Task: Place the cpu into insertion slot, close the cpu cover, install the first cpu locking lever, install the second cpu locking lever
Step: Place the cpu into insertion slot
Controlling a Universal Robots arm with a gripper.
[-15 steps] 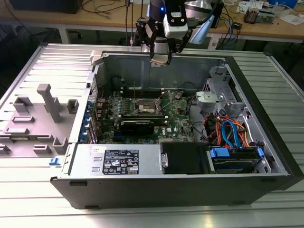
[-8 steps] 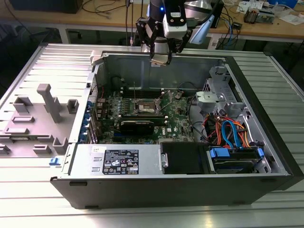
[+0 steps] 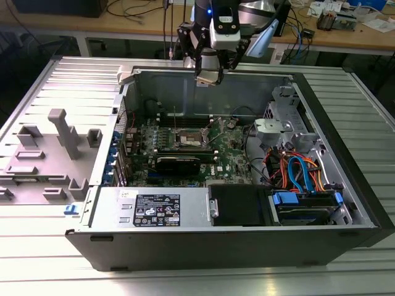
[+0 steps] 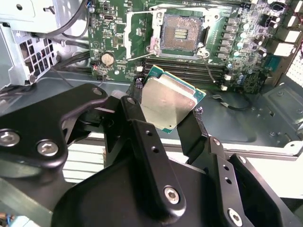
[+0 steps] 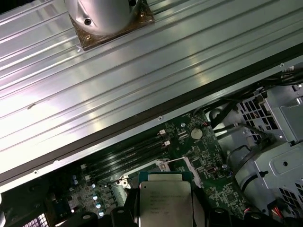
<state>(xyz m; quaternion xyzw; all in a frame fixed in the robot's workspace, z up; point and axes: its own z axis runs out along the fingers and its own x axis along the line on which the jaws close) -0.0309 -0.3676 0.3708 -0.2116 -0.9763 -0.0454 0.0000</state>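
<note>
My gripper (image 3: 208,77) hangs above the back wall of the open computer case, shut on the cpu (image 4: 168,101), a small square chip with a silver-grey top and green edge. In both wrist views the chip sits tilted between the two black fingers (image 4: 137,118); the first wrist view has the cpu (image 5: 165,202) well above the board. The insertion slot (image 4: 180,34) lies bare on the green motherboard (image 3: 228,154), dark centre showing, ahead of and below the chip. Its silver cpu cover (image 4: 152,42) is swung open beside it. In the exterior view the insertion slot (image 3: 186,140) is well below the gripper.
Long black memory sticks (image 4: 189,66) run beside the socket. A black expansion card (image 3: 179,163), a drive cage (image 3: 281,126) and coloured cables (image 3: 299,172) fill the case. A grey plastic fixture (image 3: 58,145) stands on the ribbed table at the exterior view's left.
</note>
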